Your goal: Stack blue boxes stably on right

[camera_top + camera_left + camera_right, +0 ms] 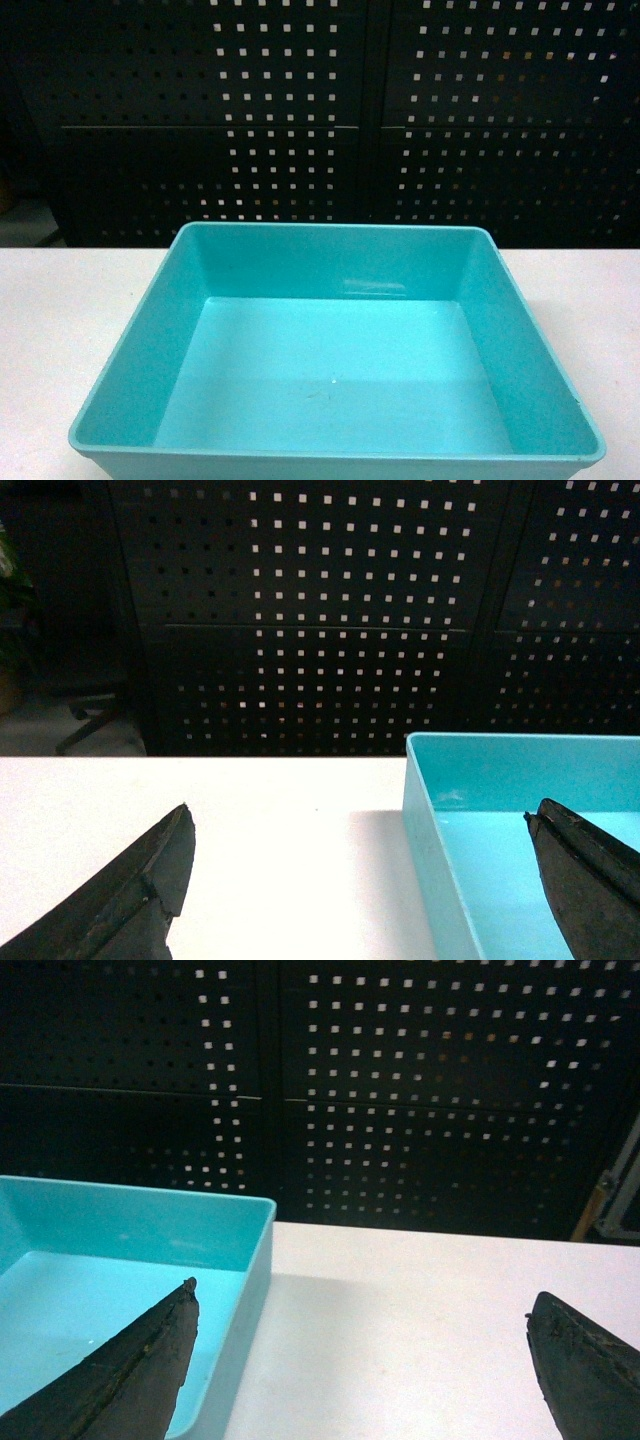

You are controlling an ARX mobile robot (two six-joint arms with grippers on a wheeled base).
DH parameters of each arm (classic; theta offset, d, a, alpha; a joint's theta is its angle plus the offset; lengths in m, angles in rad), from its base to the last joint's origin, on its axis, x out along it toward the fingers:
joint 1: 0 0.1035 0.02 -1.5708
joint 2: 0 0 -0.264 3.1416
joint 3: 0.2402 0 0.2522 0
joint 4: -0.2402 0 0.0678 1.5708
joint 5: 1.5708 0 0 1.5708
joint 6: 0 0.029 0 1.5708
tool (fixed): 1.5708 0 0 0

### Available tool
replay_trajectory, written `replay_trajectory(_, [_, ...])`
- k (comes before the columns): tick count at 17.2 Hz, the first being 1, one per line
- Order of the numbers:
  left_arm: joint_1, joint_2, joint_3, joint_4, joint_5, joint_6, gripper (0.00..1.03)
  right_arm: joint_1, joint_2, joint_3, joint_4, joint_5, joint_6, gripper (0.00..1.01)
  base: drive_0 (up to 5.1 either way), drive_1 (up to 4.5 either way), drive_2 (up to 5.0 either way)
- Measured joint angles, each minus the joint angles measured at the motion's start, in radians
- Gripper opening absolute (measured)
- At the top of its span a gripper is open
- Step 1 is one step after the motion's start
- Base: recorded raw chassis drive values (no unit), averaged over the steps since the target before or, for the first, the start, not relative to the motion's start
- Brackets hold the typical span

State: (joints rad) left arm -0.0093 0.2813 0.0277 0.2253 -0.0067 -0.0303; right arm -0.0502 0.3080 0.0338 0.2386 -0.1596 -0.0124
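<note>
While the turquoise tub (330, 350) sits square on the white bench (60, 300), it fills most of the head view, its near rim running off the bottom edge and its far wall facing the black perforated panel (320, 110) that stands behind the bench. Look inside the tub: nothing but a smooth, glossy floor with a bright glare patch on the far wall and a tiny speck or two near the middle. Its walls taper inward toward the floor, and a flat rim runs all the way round. No dark blue tub shows in any view. Over at the tub's left side, the left gripper (360, 830) has its fingers (150, 890) spread wide, one dark tip over bare bench outside the tub, the other over the tub's interior, so the tub's left wall runs between them; whether either tip touches the plastic, I cannot tell. Mirror picture at the tub's right side: the right gripper (360, 1305) is also spread wide, one of its fingers (140, 1370) over the tub's floor, the other out over open bench, with the tub's right wall and its shadow between them. Neither gripper holds anything.
</note>
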Motion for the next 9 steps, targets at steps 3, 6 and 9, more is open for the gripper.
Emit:
replay_trajectory(3, [0.048,0.331,0.168,0.215,0.151,0.031,0.98,0.060,0.252,0.130,0.142,0.019,-0.006,0.98,0.0,0.00,0.0])
replay_trajectory(6, [-0.040,0.955,0.521,0.222,0.154,0.063,0.98,0.181,0.899,0.486,0.225,0.057,-0.053,0.98,0.0,0.00,0.0])
replay_trajectory(9, [-0.061,1.033,0.568,0.204,0.136,0.079,0.98,0.198,0.991,0.515,0.220,0.061,-0.055,0.98,0.0,0.00,0.0])
